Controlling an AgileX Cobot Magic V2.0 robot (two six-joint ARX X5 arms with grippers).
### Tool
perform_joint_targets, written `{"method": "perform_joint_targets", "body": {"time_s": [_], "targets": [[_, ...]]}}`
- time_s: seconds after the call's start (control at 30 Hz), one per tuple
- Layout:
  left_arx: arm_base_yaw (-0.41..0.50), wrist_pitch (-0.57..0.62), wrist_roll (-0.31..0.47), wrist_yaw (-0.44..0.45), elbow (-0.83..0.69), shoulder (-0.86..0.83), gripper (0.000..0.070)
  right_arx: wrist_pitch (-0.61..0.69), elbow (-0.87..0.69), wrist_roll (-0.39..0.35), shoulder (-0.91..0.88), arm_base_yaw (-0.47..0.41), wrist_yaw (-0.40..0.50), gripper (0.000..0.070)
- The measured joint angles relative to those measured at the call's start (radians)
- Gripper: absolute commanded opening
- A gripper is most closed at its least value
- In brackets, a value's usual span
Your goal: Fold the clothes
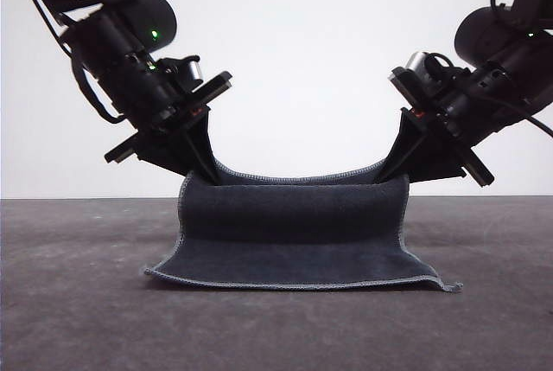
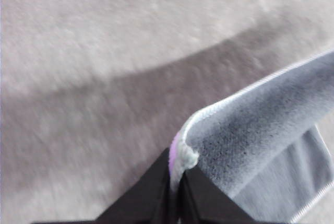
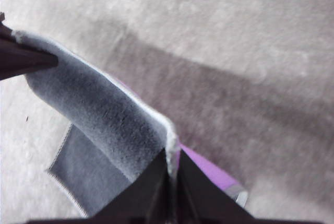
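Front view: the cloth [image 1: 294, 233] is held above the table [image 1: 78, 302] by its two far corners, one in each gripper. The left gripper [image 1: 206, 166] and the right gripper [image 1: 387, 166] are each clamped narrow on a corner, at about the same height. The raised far edge sags between them. The cloth rolls over toward the camera and drops to the table, where its near edge lies flat, stitched edging showing along it. Only the dark grey face appears here.

Left wrist view: the left gripper [image 2: 175, 182] has its fingers closed tight on a bunched corner of the cloth [image 2: 255, 130]. A sliver of purple shows at the pinch. The light edging runs away from the grip. The table [image 2: 104, 51] lies below, blurred.

Right wrist view: the right gripper [image 3: 169, 177] pinches the other corner of the cloth [image 3: 99, 109]. The purple face shows plainly beside the fingers. The left gripper's fingers [image 3: 26, 59] enter at the far end of the held edge, closed on the cloth.
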Motion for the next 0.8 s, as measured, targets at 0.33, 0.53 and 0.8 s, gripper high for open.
{"method": "perform_joint_targets", "body": {"time_s": [0.33, 0.53, 0.8], "targets": [[-0.031, 0.142, -0.078, -0.003, -0.322, -0.147, 0.0132, 0.038, -0.205, -0.001, -0.101, 0.045, 0.044, 0.0190], [-0.052, 0.077, -0.102, -0.009, -0.411, -0.232, 0.0489, -0.024, -0.307, 0.000, -0.230, 0.057, 0.076, 0.0246], [-0.066, -0.050, -0.134, -0.010, -0.421, -0.507, 0.0486, -0.222, -0.318, 0.007, -0.542, 0.060, 0.075, 0.0246]]}}
